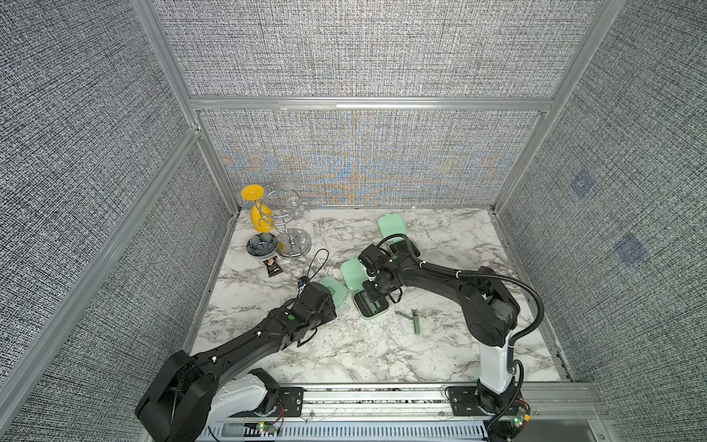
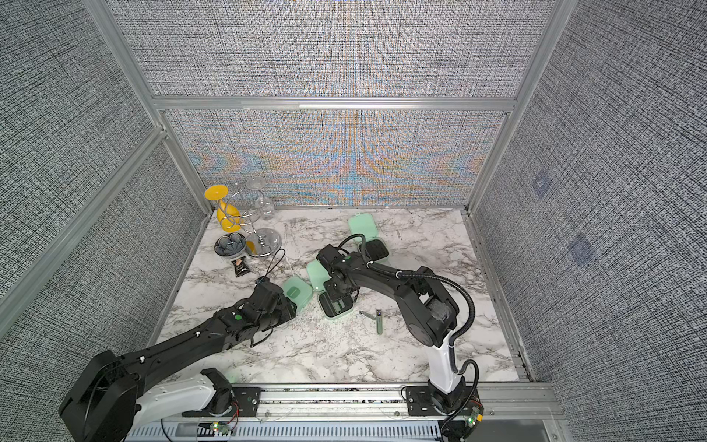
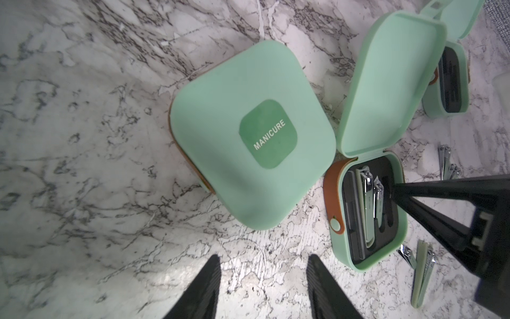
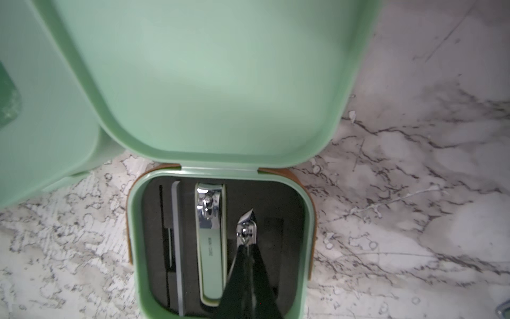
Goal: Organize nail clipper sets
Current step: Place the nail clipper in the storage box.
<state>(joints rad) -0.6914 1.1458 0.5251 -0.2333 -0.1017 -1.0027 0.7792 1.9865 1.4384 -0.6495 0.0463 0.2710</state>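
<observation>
Three mint-green nail clipper set cases lie mid-table. The closed case [image 3: 252, 135], labelled MANICURE, lies just ahead of my left gripper [image 3: 263, 265], which is open and empty. Beside it is an open case [image 4: 135, 234] with a large clipper [image 4: 211, 243] and a small clipper [image 4: 245, 226] in its black insert. My right gripper [image 4: 247, 250] is shut, tips resting on the small clipper's head end. A third case [image 1: 392, 225] lies open further back. Loose clippers [image 1: 416, 321] lie on the marble right of the middle case.
At the back left stand a wire rack [image 1: 292, 243] with a yellow glass [image 1: 260, 218] and clear glasses, a dark flower-shaped dish [image 1: 261, 245] and a black snack packet [image 1: 273, 266]. Fabric walls close in three sides.
</observation>
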